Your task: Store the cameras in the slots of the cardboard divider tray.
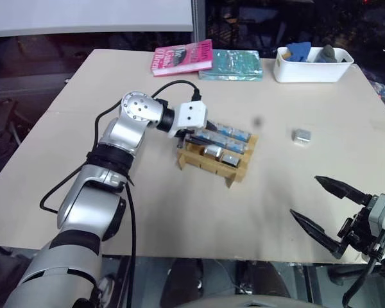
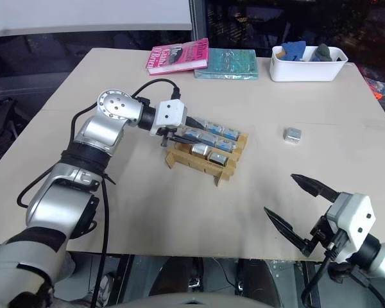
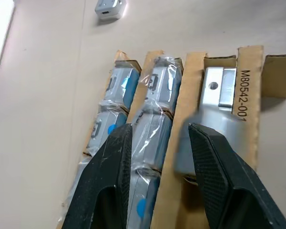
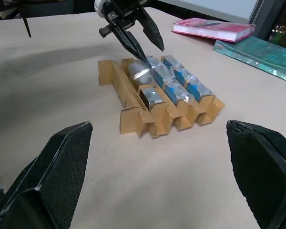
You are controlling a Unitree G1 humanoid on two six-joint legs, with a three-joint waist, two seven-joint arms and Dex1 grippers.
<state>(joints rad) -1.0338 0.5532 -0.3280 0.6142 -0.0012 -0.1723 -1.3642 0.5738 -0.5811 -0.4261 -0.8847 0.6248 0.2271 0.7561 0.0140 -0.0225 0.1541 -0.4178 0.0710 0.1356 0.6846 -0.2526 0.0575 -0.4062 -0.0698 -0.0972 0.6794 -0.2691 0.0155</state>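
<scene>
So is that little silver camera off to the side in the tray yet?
Out. The lone camera lies on the bare table, apart from the cardboard tray.

You see the left gripper [image 1: 194, 137] over the near-left end of the tray [image 1: 239, 170], which holds wrapped cameras [image 1: 226, 133], one loose camera [image 1: 301, 135] lying well apart to its right, and the right gripper [image 1: 322, 204] spread wide at the table's [image 1: 179, 218] near edge.

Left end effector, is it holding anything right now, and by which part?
Cannot be told: the left end effector is low over the tray, right at a wrapped camera, but whether it grips that camera isn't clear.
</scene>
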